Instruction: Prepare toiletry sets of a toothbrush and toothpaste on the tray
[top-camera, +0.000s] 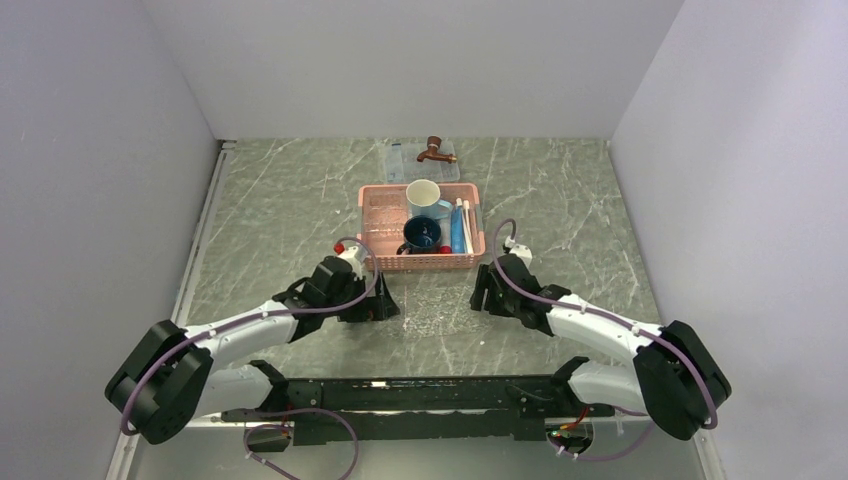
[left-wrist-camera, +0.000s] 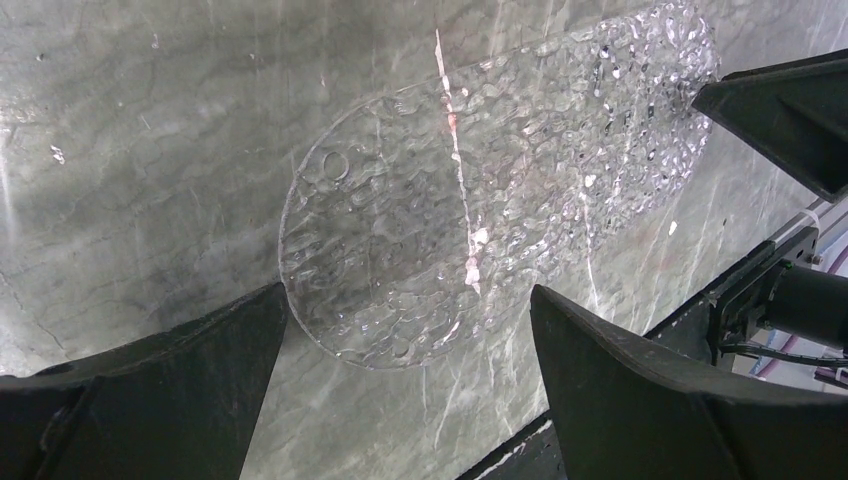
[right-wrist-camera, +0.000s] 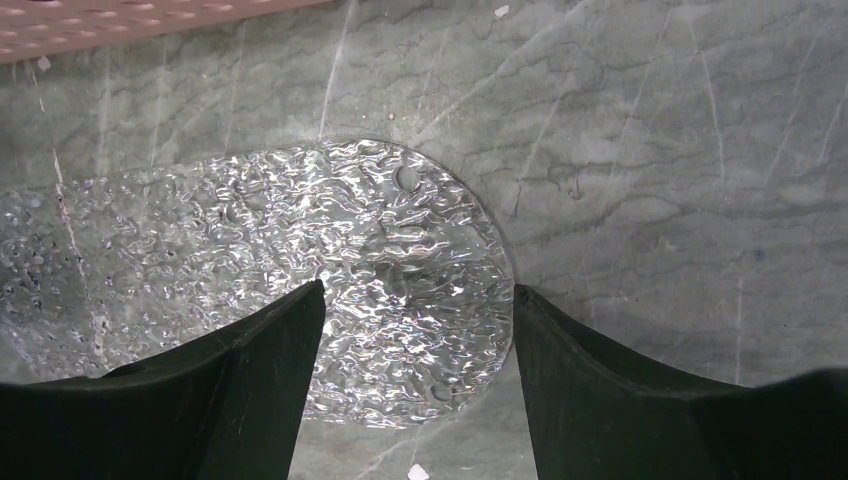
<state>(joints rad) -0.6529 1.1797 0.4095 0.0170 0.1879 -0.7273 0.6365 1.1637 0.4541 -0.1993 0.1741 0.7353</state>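
Observation:
A clear tray (top-camera: 432, 303) of bumpy plastic with rounded ends lies flat on the table between my two grippers. My left gripper (top-camera: 386, 306) is open just left of it; in the left wrist view the tray's (left-wrist-camera: 470, 200) rounded end lies between the open fingers of this gripper (left-wrist-camera: 408, 300). My right gripper (top-camera: 481, 296) is open just right of it; in the right wrist view it (right-wrist-camera: 418, 290) is over the tray's (right-wrist-camera: 380, 230) other end. A light-blue toothpaste (top-camera: 457, 231) and pale toothbrushes (top-camera: 467, 224) lie in the pink basket (top-camera: 470, 258). Both grippers are empty.
The pink basket also holds a white cup (top-camera: 422, 195), a dark blue mug (top-camera: 422, 235) and another clear tray (top-camera: 383, 222). A larger clear tray (top-camera: 400, 160) with a brown tap (top-camera: 434, 150) stands behind it. The basket's edge (right-wrist-camera: 150, 15) shows in the right wrist view.

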